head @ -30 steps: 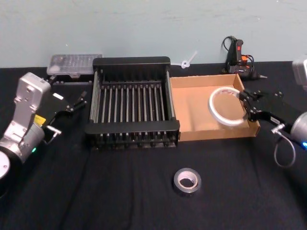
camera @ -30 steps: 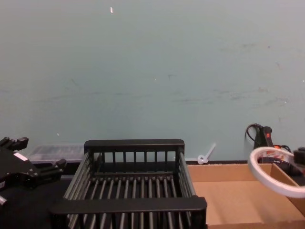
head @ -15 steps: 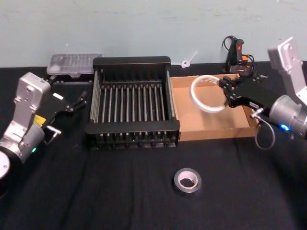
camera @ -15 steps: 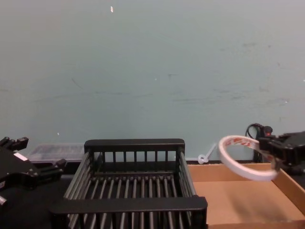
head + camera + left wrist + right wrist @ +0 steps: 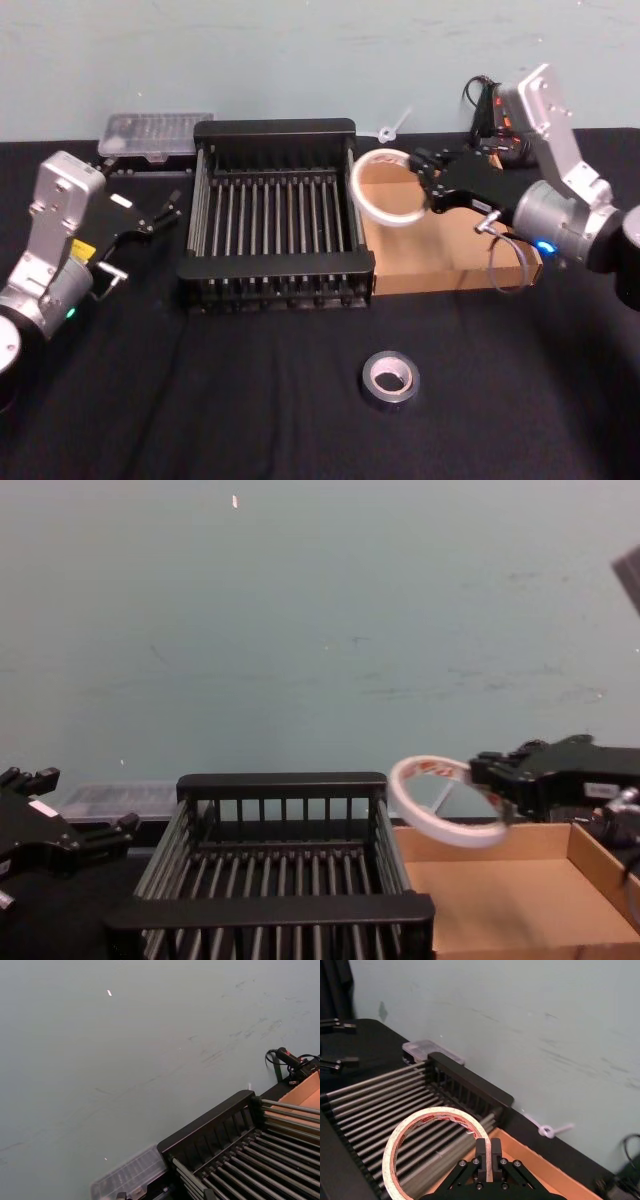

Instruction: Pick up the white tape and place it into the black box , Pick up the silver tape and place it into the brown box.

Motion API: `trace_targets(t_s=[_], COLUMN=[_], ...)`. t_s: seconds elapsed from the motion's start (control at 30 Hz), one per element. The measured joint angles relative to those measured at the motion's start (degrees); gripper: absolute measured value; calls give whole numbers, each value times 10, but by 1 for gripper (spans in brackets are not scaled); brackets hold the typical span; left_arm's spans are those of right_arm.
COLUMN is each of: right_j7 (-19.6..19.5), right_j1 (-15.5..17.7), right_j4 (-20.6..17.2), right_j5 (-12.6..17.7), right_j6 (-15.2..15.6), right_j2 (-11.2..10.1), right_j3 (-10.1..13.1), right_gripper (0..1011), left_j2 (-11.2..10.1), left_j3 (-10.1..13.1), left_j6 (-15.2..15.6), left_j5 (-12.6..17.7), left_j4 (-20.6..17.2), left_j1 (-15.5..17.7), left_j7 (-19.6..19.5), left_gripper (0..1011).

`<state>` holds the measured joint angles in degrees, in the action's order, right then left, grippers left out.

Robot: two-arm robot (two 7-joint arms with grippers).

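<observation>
White tape (image 5: 385, 188) held in the air, tilted, over the seam where the black box (image 5: 275, 275) meets the brown box (image 5: 455, 270); touches neither. Right pincer (image 5: 432, 186) clamped on the ring's rim, fingers (image 5: 488, 1160) pinching the band; arm reaching in from the right above the cardboard tray. Silver tape (image 5: 390, 379) lies flat on the black surface (image 5: 250, 400), nearer the robot, well apart from both boxes. Left pincer (image 5: 160, 213) parked left of the crate, jaws apart, holding nothing. Clear plastic case (image 5: 155, 134) behind the crate's left corner.
</observation>
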<state>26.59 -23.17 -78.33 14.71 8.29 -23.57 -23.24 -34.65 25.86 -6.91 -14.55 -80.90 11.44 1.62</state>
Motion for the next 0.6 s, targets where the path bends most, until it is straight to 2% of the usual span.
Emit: trace_targets(t_s=[0.6], right_j7=[29], right_j1=[-75], right_j4=[86], right_j5=[-24], right_j6=[-28], right_j2=[54], right_j3=[-55], right_gripper=[65], left_j2=[0], left_j3=[0], left_j6=[0], left_j5=[0], left_j4=[0], left_j1=[0], left_j7=[0], left_gripper=[1002])
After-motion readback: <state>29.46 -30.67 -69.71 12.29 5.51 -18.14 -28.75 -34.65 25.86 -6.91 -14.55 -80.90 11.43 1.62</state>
